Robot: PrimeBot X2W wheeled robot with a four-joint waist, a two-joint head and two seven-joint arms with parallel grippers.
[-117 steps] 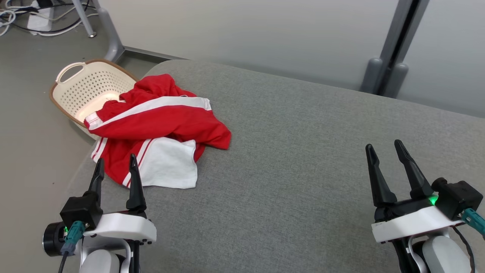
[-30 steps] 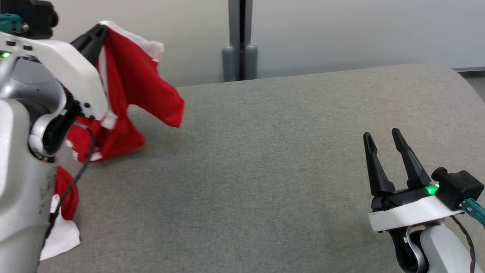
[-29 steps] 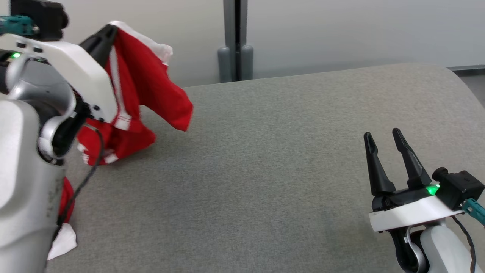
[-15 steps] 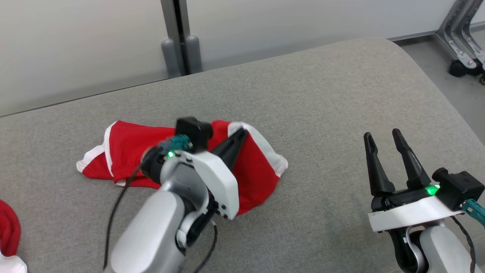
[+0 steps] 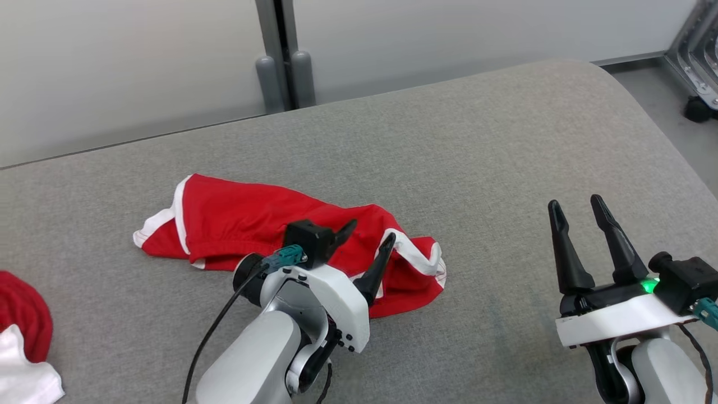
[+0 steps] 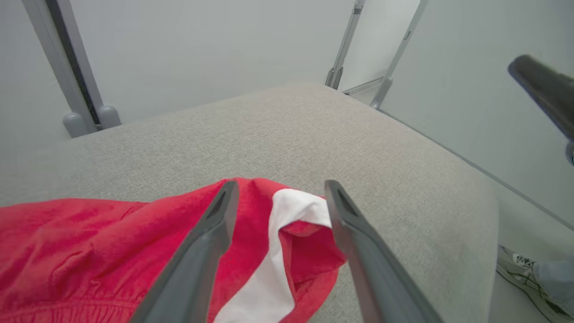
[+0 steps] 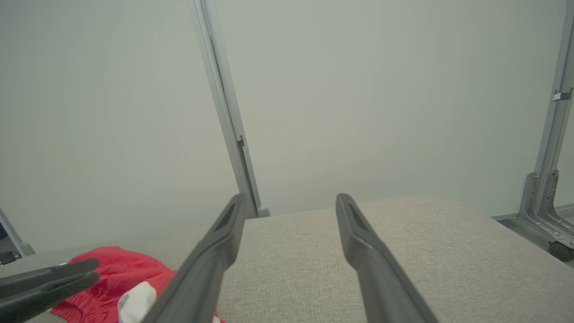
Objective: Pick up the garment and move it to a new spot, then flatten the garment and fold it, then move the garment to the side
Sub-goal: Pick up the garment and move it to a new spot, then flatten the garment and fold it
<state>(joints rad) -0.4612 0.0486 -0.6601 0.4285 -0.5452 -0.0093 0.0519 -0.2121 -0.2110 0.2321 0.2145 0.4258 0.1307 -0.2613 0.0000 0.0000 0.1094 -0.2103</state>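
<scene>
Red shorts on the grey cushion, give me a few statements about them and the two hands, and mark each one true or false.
1. The red shorts lie on the grey cushion. True.
2. The left hand is shut on the shorts. False: its fingers stand apart over the white-trimmed end, gripping nothing.
3. The right hand is open and apart from the shorts. True.
4. The shorts are folded flat. False: they lie crumpled and unfolded.
5. Another red and white garment lies at the left edge of the head view. True.
</scene>
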